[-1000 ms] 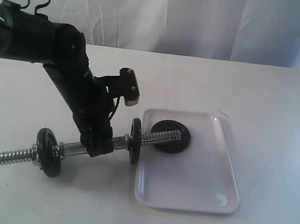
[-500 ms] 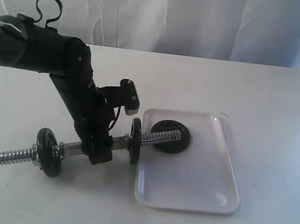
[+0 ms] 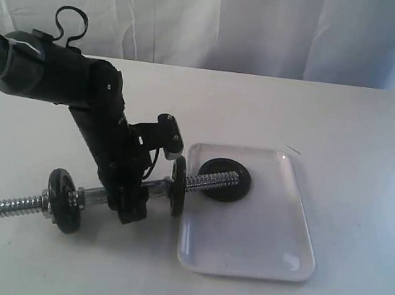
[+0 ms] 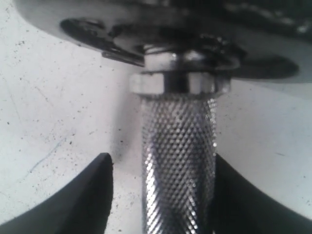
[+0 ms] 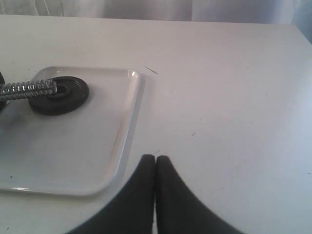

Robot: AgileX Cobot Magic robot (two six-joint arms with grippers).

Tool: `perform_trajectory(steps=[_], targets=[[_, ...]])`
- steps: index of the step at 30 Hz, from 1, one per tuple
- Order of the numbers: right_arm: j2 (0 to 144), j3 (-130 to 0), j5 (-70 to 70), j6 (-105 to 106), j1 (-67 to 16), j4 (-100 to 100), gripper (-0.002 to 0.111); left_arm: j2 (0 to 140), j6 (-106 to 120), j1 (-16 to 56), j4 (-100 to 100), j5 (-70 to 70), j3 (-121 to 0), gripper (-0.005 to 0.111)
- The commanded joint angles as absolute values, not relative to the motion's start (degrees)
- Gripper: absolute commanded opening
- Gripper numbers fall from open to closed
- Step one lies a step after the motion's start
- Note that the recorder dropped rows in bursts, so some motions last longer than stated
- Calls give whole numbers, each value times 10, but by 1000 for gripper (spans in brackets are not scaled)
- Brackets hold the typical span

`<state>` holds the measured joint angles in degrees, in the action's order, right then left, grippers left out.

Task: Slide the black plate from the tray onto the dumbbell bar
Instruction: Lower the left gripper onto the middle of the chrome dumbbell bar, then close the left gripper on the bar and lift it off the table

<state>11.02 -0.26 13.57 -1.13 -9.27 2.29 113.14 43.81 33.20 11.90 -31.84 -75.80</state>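
Observation:
The black plate [image 3: 227,181] lies flat at the far left end of the white tray [image 3: 251,235]. The dumbbell bar [image 3: 100,196] rests on the table; its right threaded end [image 3: 211,181] reaches over the tray rim to the plate's centre. Two small black discs [image 3: 63,200] [image 3: 176,195] sit on the bar. My left gripper [image 3: 129,202] straddles the bar's knurled middle [image 4: 178,165]; it is open, with a gap beside one finger [image 4: 92,195] while the other touches the bar. My right gripper [image 5: 155,158] is shut and empty, well above the table beside the tray [image 5: 73,146], away from the plate [image 5: 58,95].
A white table [image 3: 359,140] carries everything, and a white curtain [image 3: 272,26] hangs behind it. The left arm's black body [image 3: 55,70] leans over the table's left side. The right arm is out of the exterior view.
The left arm's upper body has swung to the right and its gripper has slid a little lower along the bar's middle. Bar, plate and tray have stayed put.

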Motion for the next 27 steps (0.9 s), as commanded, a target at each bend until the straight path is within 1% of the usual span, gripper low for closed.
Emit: perform_trajectory(steps=[1, 2, 3, 7, 8, 27], targets=[[108, 0, 134, -13, -90, 18, 0, 1130, 433, 334, 127, -338, -761, 42], [108, 0, 134, -13, -90, 18, 0, 1130, 433, 334, 127, -341, -761, 37], [108, 0, 134, -13, -90, 18, 0, 1130, 433, 334, 127, -344, -761, 29], [108, 0, 134, -13, -90, 18, 0, 1130, 434, 334, 127, -344, -761, 3], [108, 0, 134, -13, -90, 18, 0, 1130, 434, 334, 127, -344, -761, 0], [108, 0, 134, -13, -90, 18, 0, 1108, 440, 334, 177, -299, -761, 0]])
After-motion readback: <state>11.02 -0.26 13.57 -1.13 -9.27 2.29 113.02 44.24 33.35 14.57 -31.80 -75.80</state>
